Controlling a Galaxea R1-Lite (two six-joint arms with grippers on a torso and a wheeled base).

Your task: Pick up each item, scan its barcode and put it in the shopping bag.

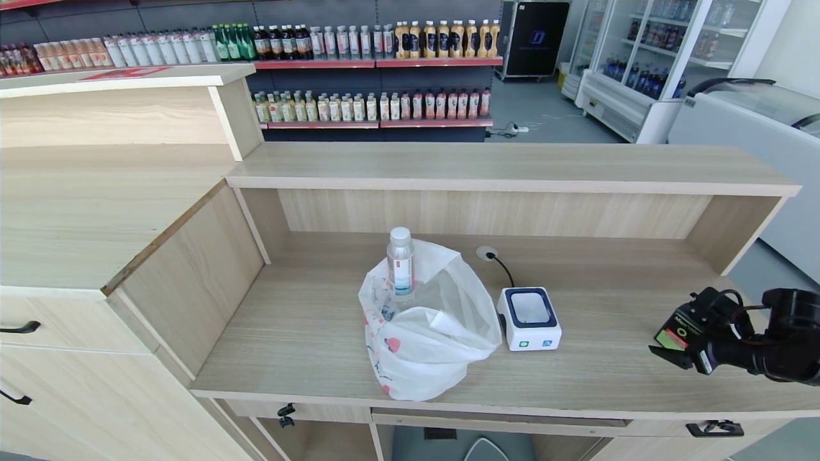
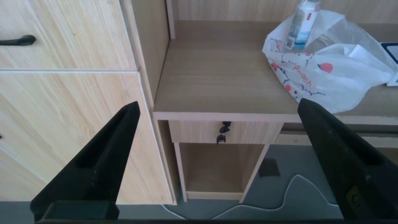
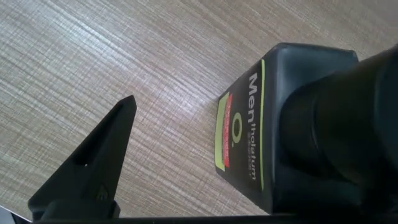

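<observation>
A white plastic shopping bag (image 1: pixel 423 333) stands open in the middle of the wooden counter (image 1: pixel 608 378). A clear bottle (image 1: pixel 401 259) with a white cap stands upright in the bag; the left wrist view shows the bag (image 2: pixel 329 68) and bottle (image 2: pixel 305 22) too. To its right sits a white barcode scanner (image 1: pixel 529 317). A black box with a green and red label (image 1: pixel 678 336) lies at the counter's right end. My right gripper (image 1: pixel 695 342) hovers over the box (image 3: pixel 261 118), open (image 3: pixel 214 96), one finger clear of it, the other overlapping it. My left gripper (image 2: pixel 217 102) is open, low beside the counter's left front.
A raised shelf (image 1: pixel 512 166) runs along the counter's back and a taller cabinet (image 1: pixel 96 211) blocks the left. The scanner's cable (image 1: pixel 503 269) runs to a hole behind it. Drawers with black handles (image 2: pixel 18 41) are by the left gripper.
</observation>
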